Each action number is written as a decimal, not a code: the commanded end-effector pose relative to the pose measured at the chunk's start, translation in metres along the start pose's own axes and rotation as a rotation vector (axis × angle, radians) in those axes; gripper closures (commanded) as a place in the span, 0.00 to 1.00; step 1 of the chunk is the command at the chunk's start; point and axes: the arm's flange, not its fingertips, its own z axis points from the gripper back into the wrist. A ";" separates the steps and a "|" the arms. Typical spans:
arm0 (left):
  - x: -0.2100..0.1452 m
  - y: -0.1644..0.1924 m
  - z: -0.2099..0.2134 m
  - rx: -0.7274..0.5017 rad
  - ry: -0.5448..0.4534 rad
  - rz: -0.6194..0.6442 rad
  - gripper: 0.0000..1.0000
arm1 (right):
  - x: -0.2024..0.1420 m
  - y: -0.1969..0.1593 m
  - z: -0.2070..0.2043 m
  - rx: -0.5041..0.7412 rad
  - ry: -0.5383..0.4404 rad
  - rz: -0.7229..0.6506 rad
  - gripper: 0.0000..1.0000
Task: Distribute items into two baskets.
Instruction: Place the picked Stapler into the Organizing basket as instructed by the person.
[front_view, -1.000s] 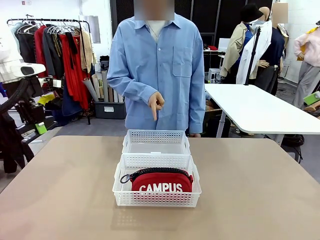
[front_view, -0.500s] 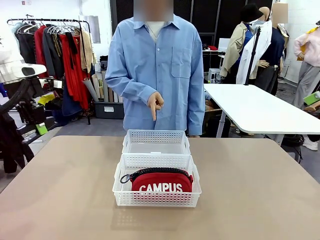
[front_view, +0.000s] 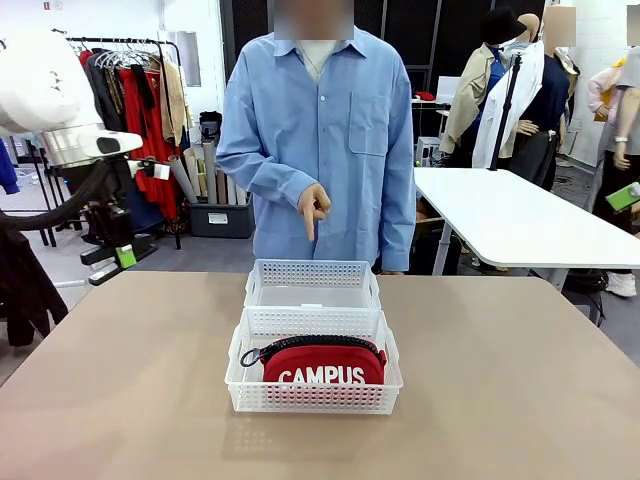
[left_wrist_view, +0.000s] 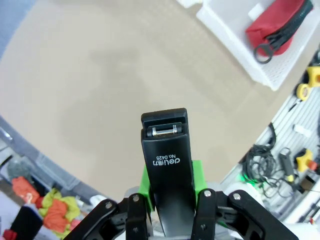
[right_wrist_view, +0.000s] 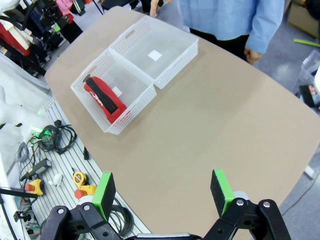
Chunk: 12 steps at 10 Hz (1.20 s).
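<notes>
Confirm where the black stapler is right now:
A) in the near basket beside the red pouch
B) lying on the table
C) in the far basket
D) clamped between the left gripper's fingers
D: the left wrist view shows the stapler clamped between the green-padded fingers of the left gripper, above the table.

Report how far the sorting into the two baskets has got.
Done: the red fabric CAMPUS pouch lies in the nearer white perforated plastic basket. In hand: the left end effector is shut on the small black stapler, above bare table. Left: the farther white perforated basket holds no item, and the person's hand points down at it, so the stapler probably goes there. The right end effector is open.
</notes>
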 end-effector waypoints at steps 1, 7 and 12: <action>0.009 0.000 0.009 -0.028 -0.010 -0.056 1.00 | 0.001 0.001 0.000 0.001 -0.002 0.003 0.00; 0.089 -0.054 0.009 0.012 0.056 -0.297 1.00 | 0.001 0.001 0.000 0.001 -0.002 0.003 0.00; 0.159 -0.087 -0.009 0.024 0.124 -0.414 1.00 | 0.001 0.001 0.000 0.001 -0.002 0.003 0.00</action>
